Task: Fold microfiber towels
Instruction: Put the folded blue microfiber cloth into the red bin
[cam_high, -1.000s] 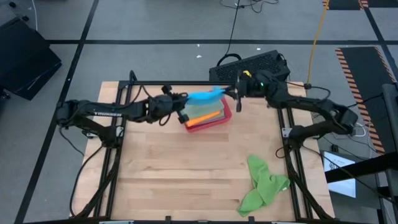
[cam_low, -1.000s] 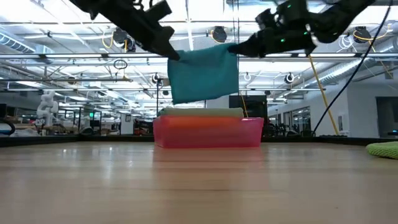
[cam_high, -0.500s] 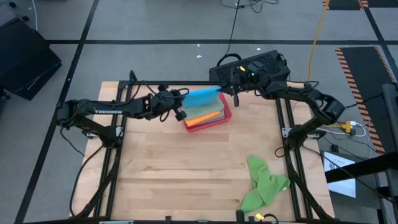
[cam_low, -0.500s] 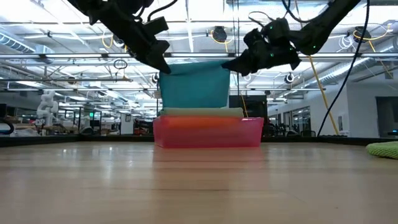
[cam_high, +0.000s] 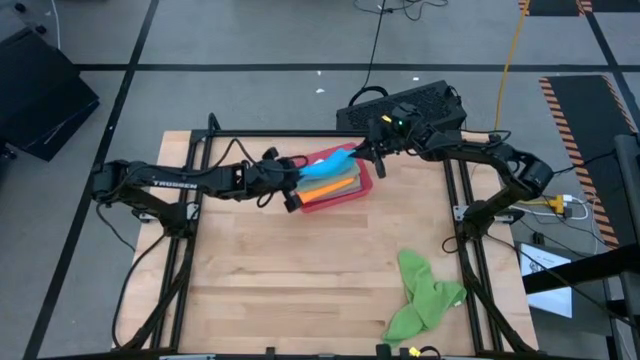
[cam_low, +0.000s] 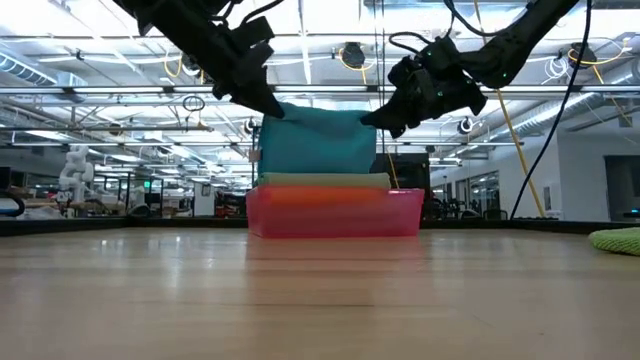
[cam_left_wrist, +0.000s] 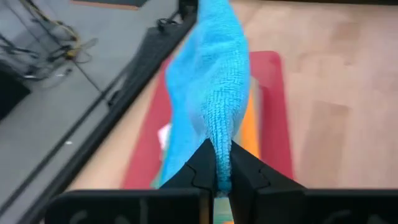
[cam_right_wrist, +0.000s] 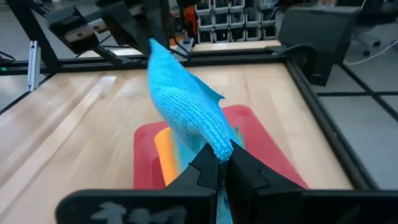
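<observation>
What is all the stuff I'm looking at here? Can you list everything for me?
Bright blue towel: one, held stretched between both grippers above the tray.
Red tray: one, far middle of the table, holding folded towels.
Orange towel: one, folded in the tray's stack.
Bright green towel: one, crumpled, near right of the table.
Wooden table: one, light wood.
Black box: one, beyond the table's far edge.
Left gripper: shut on the blue towel's corner.
Right gripper: shut on the opposite corner.

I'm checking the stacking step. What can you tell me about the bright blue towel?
The bright blue towel is a soft, nubby microfiber cloth, folded and stretched between the left gripper and the right gripper, each pinching a top corner. It hangs over the red tray, its lower edge reaching the folded towels stacked inside.
</observation>
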